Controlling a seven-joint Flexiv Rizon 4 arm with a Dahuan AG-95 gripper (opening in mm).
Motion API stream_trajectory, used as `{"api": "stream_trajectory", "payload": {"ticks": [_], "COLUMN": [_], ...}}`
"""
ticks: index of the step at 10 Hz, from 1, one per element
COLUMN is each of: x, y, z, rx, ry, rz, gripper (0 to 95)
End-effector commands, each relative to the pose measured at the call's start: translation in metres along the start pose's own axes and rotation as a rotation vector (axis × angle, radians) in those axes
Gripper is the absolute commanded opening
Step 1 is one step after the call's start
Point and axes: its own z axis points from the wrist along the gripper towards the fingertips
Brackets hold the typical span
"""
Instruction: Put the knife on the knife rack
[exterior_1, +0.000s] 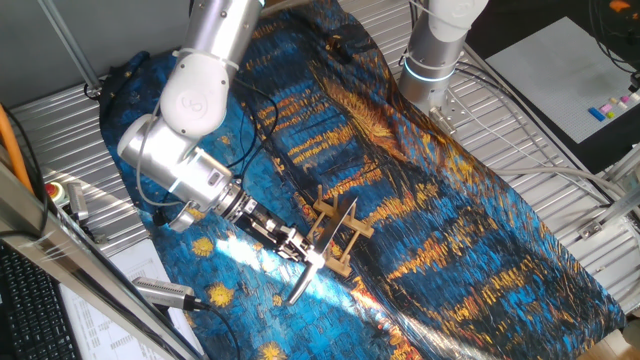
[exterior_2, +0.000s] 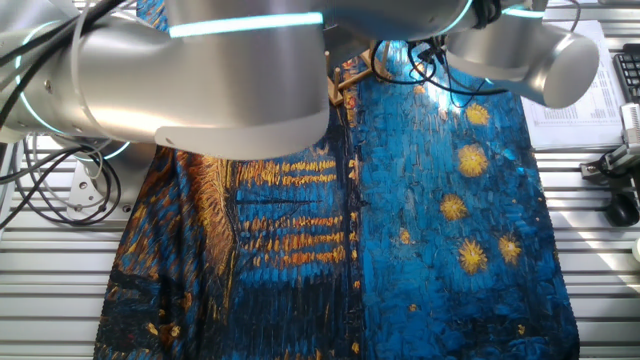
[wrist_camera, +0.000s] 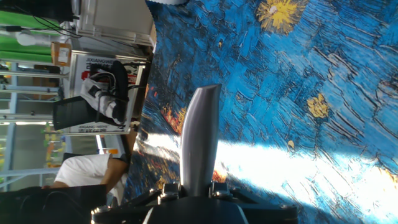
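The two-finger gripper (exterior_1: 300, 249) is clenched on the knife (exterior_1: 322, 245), a cleaver with a broad dull-grey blade and a silvery handle. In the one fixed view the blade stands edge-on, tilted, over the small light-brown wooden knife rack (exterior_1: 340, 232), with its handle end pointing down toward the blue-and-gold painted cloth (exterior_1: 480, 230). Whether the blade already sits in a slot cannot be told. In the hand view the silvery handle (wrist_camera: 199, 140) rises from between the fingers. The silver arm (exterior_2: 200, 80) hides the rack in the other fixed view.
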Motion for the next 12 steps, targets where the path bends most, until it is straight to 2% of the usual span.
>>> {"api": "stream_trajectory", "payload": {"ticks": [1, 3, 6, 9, 12], "x": [0.0, 0.001, 0.001, 0.002, 0.001], "y": [-0.001, -0.006, -0.007, -0.01, -0.011], "z": [0.0, 0.001, 0.002, 0.004, 0.004], "rx": [0.008, 0.005, 0.019, 0.015, 0.008], "ry": [-0.001, -0.005, -0.015, -0.026, -0.026], "rz": [-0.005, -0.008, -0.006, 0.029, 0.041], "gripper": [0.0, 0.0, 0.0, 0.0, 0.0]}}
